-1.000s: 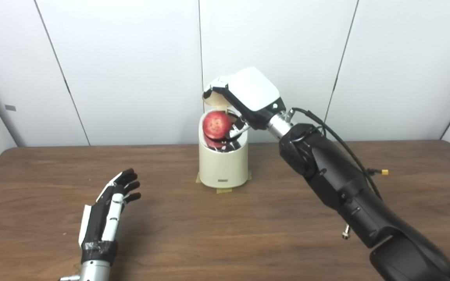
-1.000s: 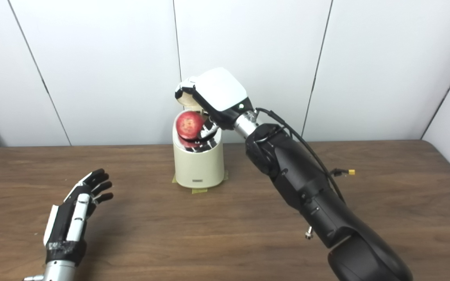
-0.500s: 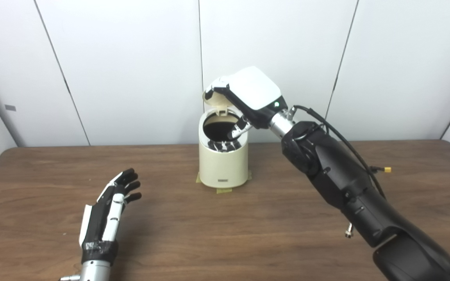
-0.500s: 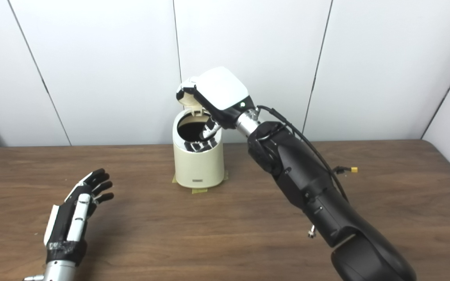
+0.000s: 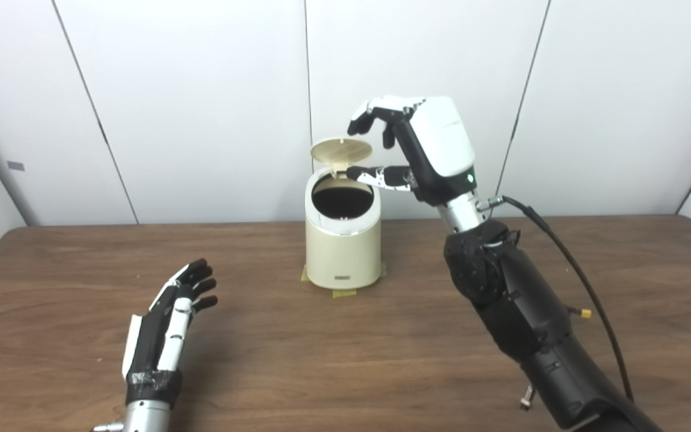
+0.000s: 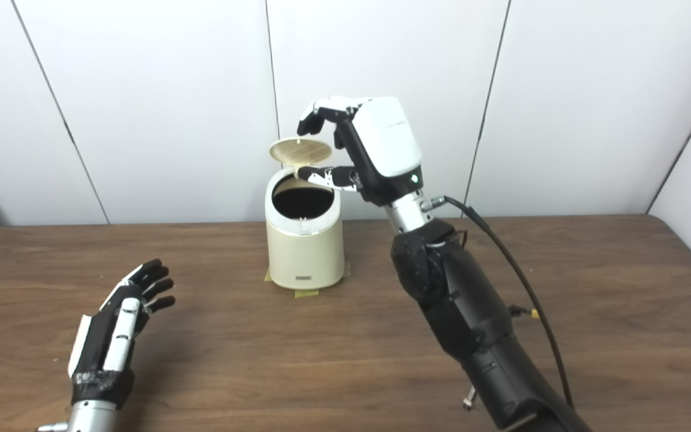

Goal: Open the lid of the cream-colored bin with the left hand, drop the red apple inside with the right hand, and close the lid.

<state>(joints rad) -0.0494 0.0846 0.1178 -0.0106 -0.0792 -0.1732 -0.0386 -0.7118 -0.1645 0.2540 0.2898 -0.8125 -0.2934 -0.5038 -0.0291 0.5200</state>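
Observation:
The cream-colored bin (image 5: 343, 252) stands at the back middle of the wooden table, with its round lid (image 5: 341, 150) tipped up open behind a dark opening. The red apple is out of sight; the opening shows only dark. My right hand (image 5: 417, 150) is open and empty, raised above and to the right of the bin, fingers spread near the lid. My left hand (image 5: 168, 327) is held open above the table at the front left, well apart from the bin.
The bin sits on yellowish tape (image 5: 344, 293). A black cable (image 5: 579, 282) hangs from my right forearm over the table. White wall panels stand close behind the bin.
The apple left my right hand and dropped into the bin. My right hand then rose out of the opening, turned upright and spread open. The left hand has not moved.

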